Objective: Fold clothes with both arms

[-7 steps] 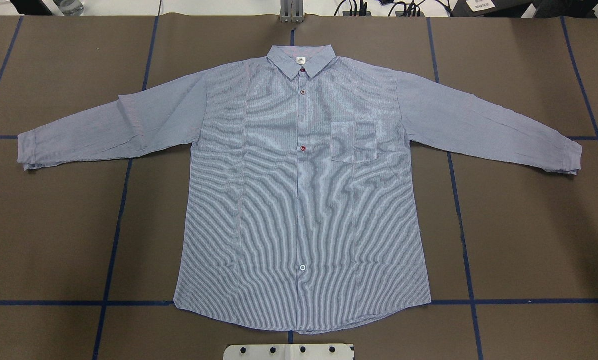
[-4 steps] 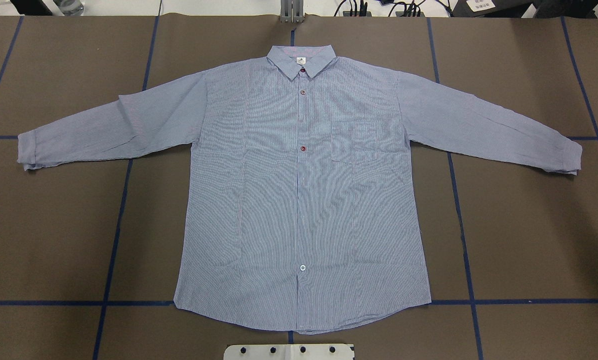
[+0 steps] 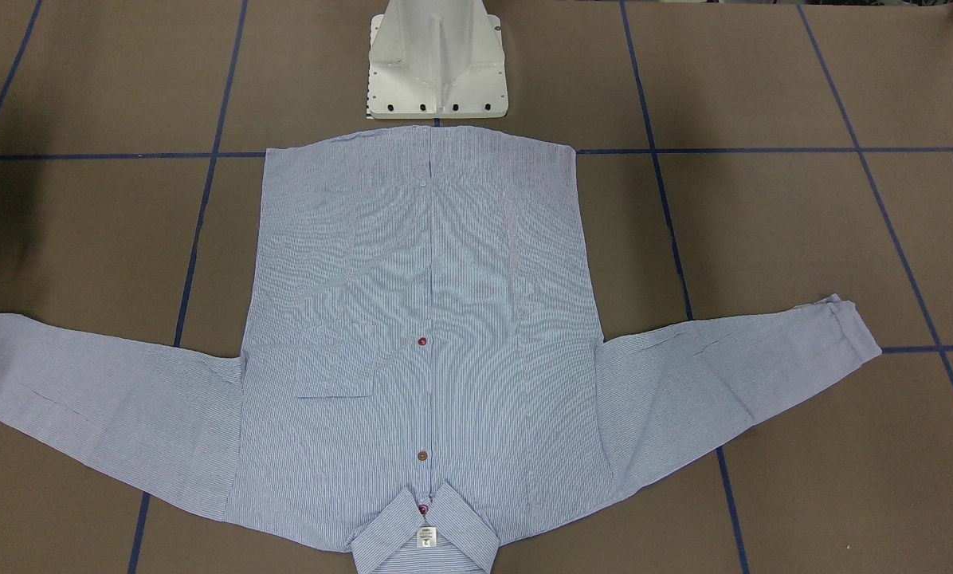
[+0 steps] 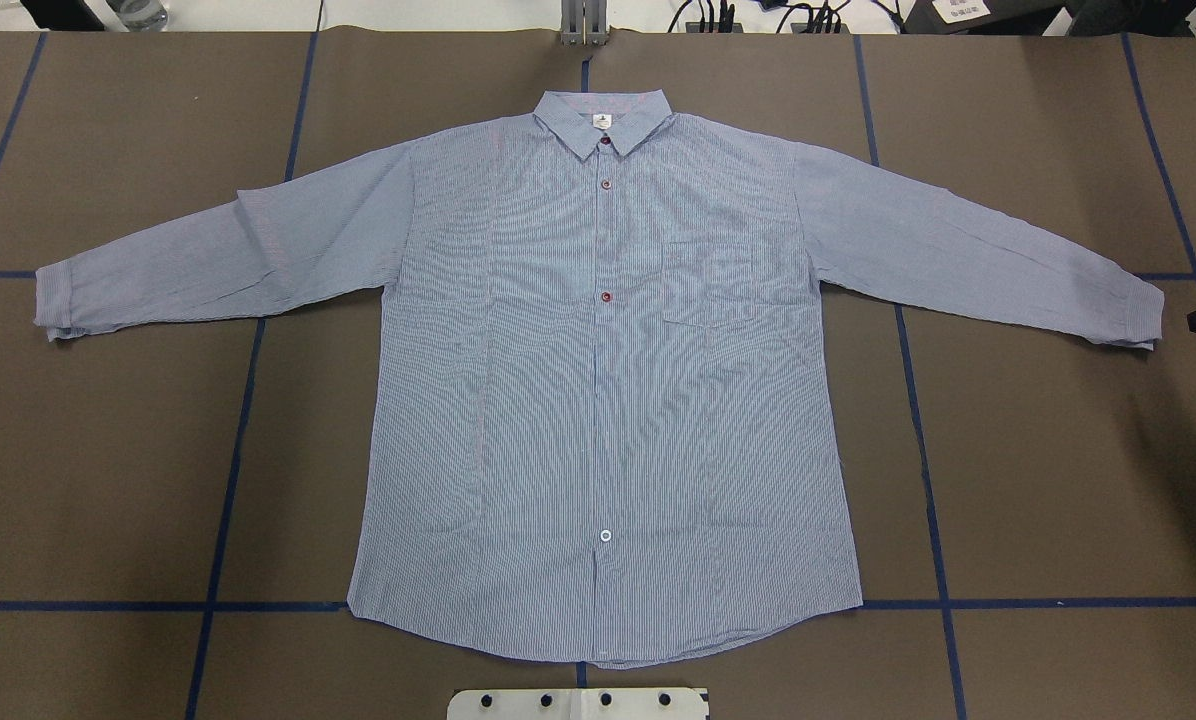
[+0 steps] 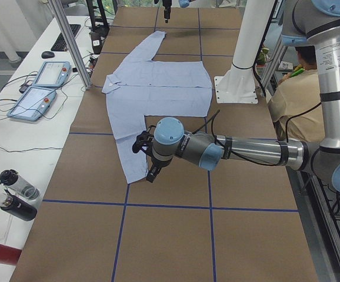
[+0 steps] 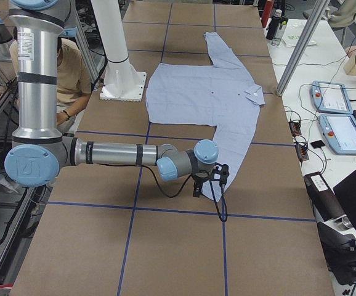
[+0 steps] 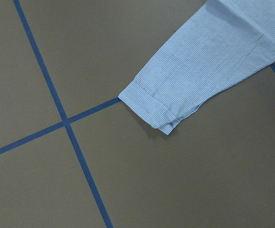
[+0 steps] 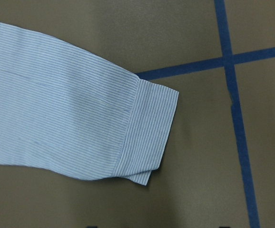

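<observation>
Even, diffuse overhead light, soft shadows on table [image 4: 1168, 470], moiré on shirt [image 3: 429, 263] stripes, pics sharp.

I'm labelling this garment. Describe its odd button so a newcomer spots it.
Find the striped shirt spread flat on the brown table. Follow its placket from the collar toward the hem: the lowest button is pale and ring-like, while the upper buttons are dark red.

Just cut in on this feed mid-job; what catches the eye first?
The striped shirt lies flat, front up, sleeves spread, across the middle of the taped brown table. The left gripper and right gripper each hang by one sleeve's end, at opposite ends, neither gripping it.
</observation>
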